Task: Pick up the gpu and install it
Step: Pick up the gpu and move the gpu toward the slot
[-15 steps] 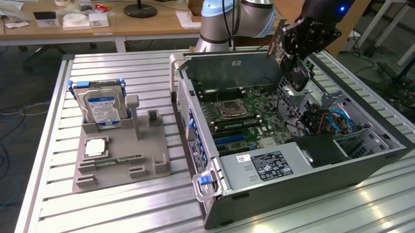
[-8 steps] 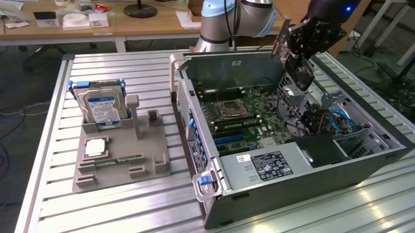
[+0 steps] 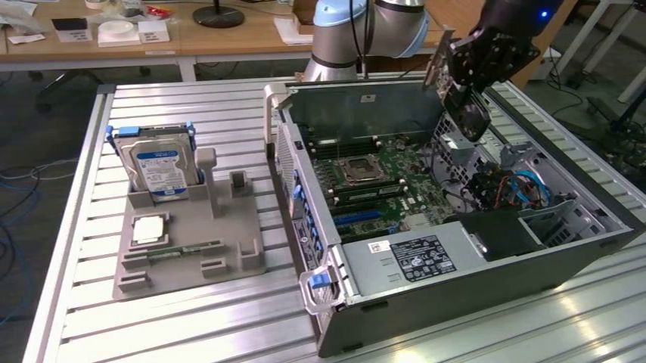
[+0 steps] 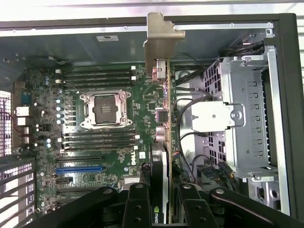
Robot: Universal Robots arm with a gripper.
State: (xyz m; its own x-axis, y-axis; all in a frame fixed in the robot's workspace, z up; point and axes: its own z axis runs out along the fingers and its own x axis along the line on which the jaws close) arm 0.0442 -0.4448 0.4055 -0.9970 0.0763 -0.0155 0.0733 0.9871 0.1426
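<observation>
My black fingers are clamped on the gpu, a thin flat dark card with a brownish edge and a silver metal end bracket. I grip it by one end, a finger on each face, so its bracket end points away from me. The card hangs in the air, clear of any slot, over the inside of the open dark grey computer case.

Directly beneath my fingers lies the green motherboard. To one side of the card I see its square metal processor socket, standing empty between rows of dark memory slots, and a long blue slot on that same side. On the card's other side sits a perforated silver metal drive cage.

Well away from my fingers, towards the exterior view's left, a grey moulded holder rests on the ribbed aluminium table. A boxy silver hard drive with a blue label stands upright in it.
</observation>
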